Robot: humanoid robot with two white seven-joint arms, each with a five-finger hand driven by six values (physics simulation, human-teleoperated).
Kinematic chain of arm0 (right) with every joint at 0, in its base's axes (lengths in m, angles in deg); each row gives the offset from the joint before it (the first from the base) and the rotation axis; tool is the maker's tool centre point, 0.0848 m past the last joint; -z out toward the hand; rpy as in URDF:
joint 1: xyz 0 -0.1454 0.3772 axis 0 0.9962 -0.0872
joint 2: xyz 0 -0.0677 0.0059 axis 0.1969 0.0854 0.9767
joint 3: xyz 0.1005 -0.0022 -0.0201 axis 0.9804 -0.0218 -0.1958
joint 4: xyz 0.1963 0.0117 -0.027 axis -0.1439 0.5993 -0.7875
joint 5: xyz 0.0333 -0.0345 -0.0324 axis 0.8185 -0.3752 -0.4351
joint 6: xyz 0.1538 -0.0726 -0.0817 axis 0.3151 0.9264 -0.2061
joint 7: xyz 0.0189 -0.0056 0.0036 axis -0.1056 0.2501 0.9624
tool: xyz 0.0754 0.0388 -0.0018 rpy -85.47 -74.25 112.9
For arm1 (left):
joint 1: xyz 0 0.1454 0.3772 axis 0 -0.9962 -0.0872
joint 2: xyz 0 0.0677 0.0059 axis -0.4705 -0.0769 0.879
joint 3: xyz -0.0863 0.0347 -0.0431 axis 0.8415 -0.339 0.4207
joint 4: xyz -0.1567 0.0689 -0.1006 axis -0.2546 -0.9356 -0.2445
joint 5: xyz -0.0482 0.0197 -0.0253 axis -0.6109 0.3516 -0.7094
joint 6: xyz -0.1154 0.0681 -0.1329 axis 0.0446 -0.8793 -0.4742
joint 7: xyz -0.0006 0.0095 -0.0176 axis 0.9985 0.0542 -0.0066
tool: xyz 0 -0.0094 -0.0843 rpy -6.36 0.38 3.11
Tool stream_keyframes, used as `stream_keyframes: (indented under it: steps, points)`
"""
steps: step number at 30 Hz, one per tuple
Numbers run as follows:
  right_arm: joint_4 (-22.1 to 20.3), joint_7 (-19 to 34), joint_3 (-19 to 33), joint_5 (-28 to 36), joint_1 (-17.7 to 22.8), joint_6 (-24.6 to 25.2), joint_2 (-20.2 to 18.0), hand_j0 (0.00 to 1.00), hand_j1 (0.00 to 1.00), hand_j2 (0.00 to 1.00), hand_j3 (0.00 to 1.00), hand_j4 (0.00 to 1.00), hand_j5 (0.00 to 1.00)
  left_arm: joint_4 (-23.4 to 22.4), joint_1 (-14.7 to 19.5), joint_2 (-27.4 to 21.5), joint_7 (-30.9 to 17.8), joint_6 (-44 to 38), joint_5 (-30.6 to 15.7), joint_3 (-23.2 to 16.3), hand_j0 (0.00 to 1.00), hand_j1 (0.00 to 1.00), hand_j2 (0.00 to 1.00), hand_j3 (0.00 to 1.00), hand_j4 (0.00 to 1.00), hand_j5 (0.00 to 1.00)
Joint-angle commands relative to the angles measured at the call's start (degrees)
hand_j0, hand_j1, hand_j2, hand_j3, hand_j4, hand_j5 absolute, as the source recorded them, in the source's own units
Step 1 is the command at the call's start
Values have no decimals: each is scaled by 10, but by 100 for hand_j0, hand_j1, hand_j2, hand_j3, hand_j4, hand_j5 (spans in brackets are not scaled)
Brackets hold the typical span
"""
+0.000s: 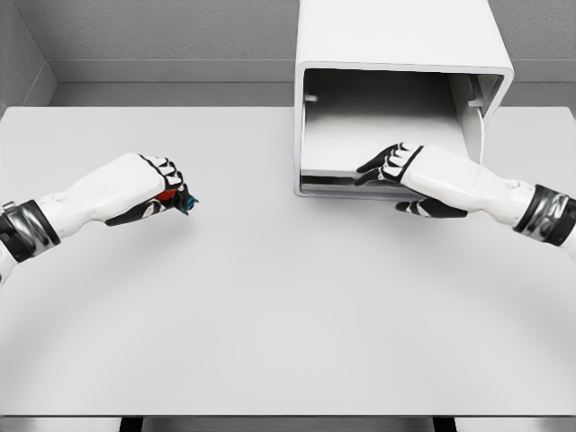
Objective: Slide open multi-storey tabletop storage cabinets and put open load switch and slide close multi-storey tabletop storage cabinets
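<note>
Far left, over the pale worktop (270, 297): left robot hand (153, 189), fingers curled tight around a small red-and-blue load switch (178, 200), held just above the surface. Right of centre, at the worktop's back: white storage cabinet (396, 90), drawer (387, 153) slid out, interior bare. Right robot hand (409, 175) at the drawer's front edge, fingers above, thumb beneath, not closed on it.
</note>
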Motion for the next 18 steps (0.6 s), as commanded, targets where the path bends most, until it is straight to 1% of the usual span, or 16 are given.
stream_keyframes:
  steps: [1, 3, 8, 10, 11, 17, 18]
  points:
    - [-8, -1, 2, 5, 0, 1, -9, 78, 78, 78, 78, 78, 78, 3, 1, 0, 1, -2, -4, 1, 37, 37, 37, 37, 37, 37]
    - [-17, -1, 3, 5, 2, 1, -10, 78, 78, 78, 78, 78, 78, 7, 4, 9, 1, -2, -4, 0, 37, 37, 37, 37, 37, 37]
    - [-25, -2, 9, 8, 7, 1, -21, 78, 78, 78, 78, 78, 78, 15, 8, 11, 1, -2, -4, 0, 37, 37, 37, 37, 37, 37]
    - [-49, -1, 42, 9, 38, 1, -22, 78, 78, 78, 78, 78, 78, 16, 11, 17, 1, -2, -4, 0, 37, 37, 37, 37, 37, 37]
    - [-50, -1, 48, 9, 43, 1, -22, 78, 78, 78, 78, 78, 78, 16, 13, 17, 1, -2, -4, 0, 38, 38, 38, 38, 38, 38]
    - [-58, -1, 48, 13, 45, 1, -34, 78, 78, 78, 78, 78, 78, 24, 17, 24, 1, -2, -4, -1, 38, 38, 38, 38, 38, 38]
    - [-65, -2, 49, 13, 45, 1, -39, 78, 78, 78, 78, 78, 78, 25, 17, 24, 1, -2, -4, 0, 38, 38, 38, 38, 38, 38]
